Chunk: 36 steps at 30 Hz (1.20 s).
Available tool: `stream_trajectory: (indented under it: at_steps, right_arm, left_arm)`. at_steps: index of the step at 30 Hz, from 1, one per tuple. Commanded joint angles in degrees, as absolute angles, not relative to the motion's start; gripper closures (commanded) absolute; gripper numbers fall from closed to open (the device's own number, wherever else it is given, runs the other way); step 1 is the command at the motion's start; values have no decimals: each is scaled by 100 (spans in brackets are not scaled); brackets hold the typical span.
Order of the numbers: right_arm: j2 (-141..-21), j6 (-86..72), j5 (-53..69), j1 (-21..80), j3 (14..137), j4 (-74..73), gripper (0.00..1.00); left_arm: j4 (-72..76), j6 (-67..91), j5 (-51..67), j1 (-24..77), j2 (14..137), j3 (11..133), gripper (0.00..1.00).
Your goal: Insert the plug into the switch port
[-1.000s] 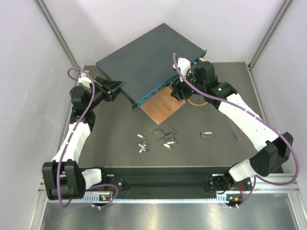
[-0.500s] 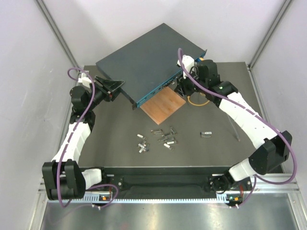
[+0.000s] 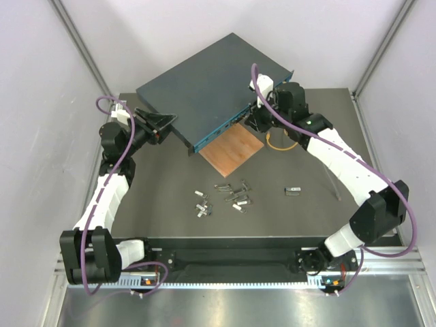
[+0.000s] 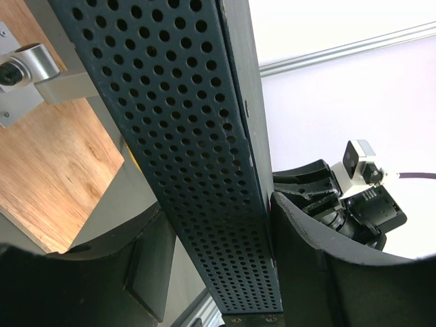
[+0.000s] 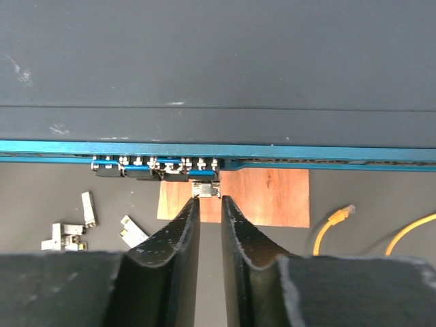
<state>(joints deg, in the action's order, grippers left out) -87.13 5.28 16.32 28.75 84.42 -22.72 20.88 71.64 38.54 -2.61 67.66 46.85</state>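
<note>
The switch [image 3: 204,85] lies at the back of the table [image 3: 163,177], its front edge over a brown board [image 3: 234,150]. The left gripper [image 3: 167,127] has its jaws clamped on the perforated side of the box. The right gripper [image 5: 208,202] is closing its jaws on a small plug [image 5: 206,189] at the mouth of a front-row socket [image 5: 204,177], beside others holding dark modules [image 5: 139,167].
</note>
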Motion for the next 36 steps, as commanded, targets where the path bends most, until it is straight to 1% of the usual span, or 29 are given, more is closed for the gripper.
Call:
stream_trajectory:
  at_steps: [1, 7, 8, 13, 20, 27, 36]
  right_arm:
    - [-8745, 492, 1538, 2874, 8771, -1609, 84]
    - [-8815, 404, 1512, 2892, 8771, -1380, 89]
    - [-8850, 387, 1512, 2892, 8789, -1310, 92]
    - [-8938, 229, 1468, 2892, 8850, -1090, 100]
    - [-8974, 53, 1354, 2900, 8903, -888, 100]
    - [-9167, -403, 1310, 2900, 9184, -747, 100]
    - [-9404, -800, 1301, 2944, 9545, -589, 100]
  left_arm:
    - [2127, 6566, 3806, -141, 6899, 4852, 84]
    - [2136, 6574, 3814, -132, 6908, 4825, 85]
    - [2136, 6566, 3814, -132, 6917, 4825, 86]
    - [2136, 6557, 3832, -132, 6934, 4816, 87]
    - [2136, 6557, 3858, -132, 6943, 4816, 90]
    - [2118, 6557, 3841, -132, 6979, 4816, 99]
    - [2092, 6557, 3850, -132, 7031, 4834, 100]
